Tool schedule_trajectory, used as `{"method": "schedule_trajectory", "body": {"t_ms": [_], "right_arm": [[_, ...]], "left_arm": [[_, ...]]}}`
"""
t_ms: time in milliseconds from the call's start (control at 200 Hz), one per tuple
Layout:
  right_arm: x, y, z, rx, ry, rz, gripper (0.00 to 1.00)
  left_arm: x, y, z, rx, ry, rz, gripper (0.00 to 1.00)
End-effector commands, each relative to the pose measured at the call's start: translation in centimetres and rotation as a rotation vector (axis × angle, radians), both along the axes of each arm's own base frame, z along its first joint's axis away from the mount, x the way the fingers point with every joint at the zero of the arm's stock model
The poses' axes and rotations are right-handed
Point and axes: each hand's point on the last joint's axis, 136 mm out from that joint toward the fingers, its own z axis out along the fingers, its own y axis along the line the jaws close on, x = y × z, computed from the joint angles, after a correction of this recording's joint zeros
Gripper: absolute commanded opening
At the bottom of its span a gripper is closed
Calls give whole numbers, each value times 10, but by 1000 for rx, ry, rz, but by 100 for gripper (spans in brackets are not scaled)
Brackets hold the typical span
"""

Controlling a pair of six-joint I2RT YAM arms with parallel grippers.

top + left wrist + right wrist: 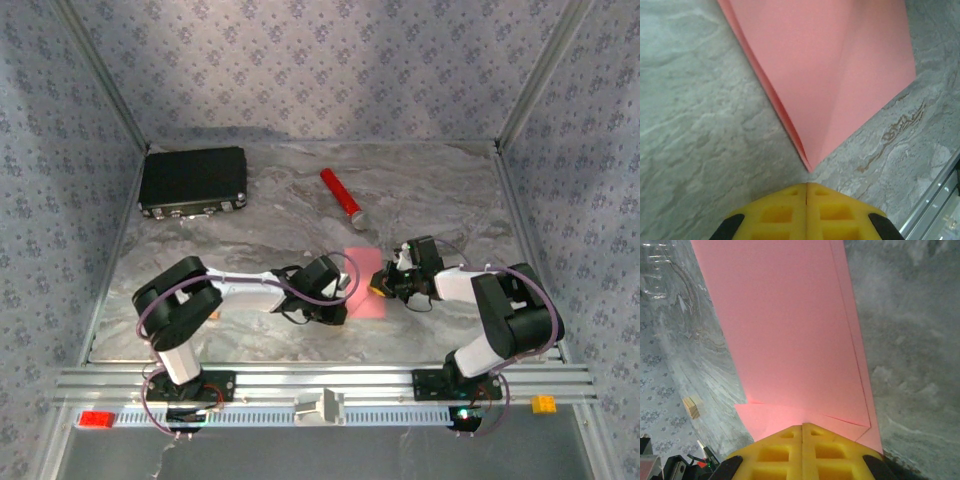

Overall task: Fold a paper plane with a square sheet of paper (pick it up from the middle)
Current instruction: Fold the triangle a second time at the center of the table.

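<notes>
The square sheet of paper (362,272) is pink-red and lies folded on the marble table between my two grippers. In the left wrist view the paper (840,75) shows a long crease, and its pointed corner lies just ahead of my left gripper (806,185). That gripper is shut, nothing between its yellow fingers, and from above it (344,297) sits at the paper's left edge. My right gripper (802,426) is shut too, its tips over the paper (790,330) where layered flaps overlap. From above it (379,286) is at the paper's right edge.
A black case (193,180) lies at the back left. A red cylinder with grey tip (341,194) lies behind the paper. A small tan block (691,407) sits on the table. The aluminium rail (320,385) runs along the near edge.
</notes>
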Motion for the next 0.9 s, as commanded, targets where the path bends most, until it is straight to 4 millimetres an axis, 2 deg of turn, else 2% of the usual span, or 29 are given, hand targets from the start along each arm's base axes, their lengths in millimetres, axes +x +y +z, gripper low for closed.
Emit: {"method": "schedule_trajectory", "body": {"t_ms": [0, 40, 140, 275, 375, 660, 785, 894], "right_arm": [[-12, -15, -19, -70, 60, -38, 0], [-13, -15, -20, -73, 64, -38, 0], [-13, -15, -20, -71, 63, -40, 0], [-12, -14, -18, -69, 59, -41, 0], [-12, -14, -17, -64, 59, -42, 0], [-2, -6, 1, -37, 7, -32, 1], [2, 0, 15, -31, -28, -13, 2], [-3, 10, 22, -28, -46, 9, 2]], "left_arm": [[11, -6, 32, -46, -85, 18, 6], [17, -10, 39, -63, -100, 20, 6], [30, -20, 43, -93, -92, 25, 6], [44, -31, 35, -84, -83, 35, 6], [46, -37, 25, -73, -61, 28, 6], [32, -18, -19, 22, 19, 47, 0], [27, -10, -31, 44, 42, 73, 0], [26, -8, -36, 41, 56, 93, 0]]}}
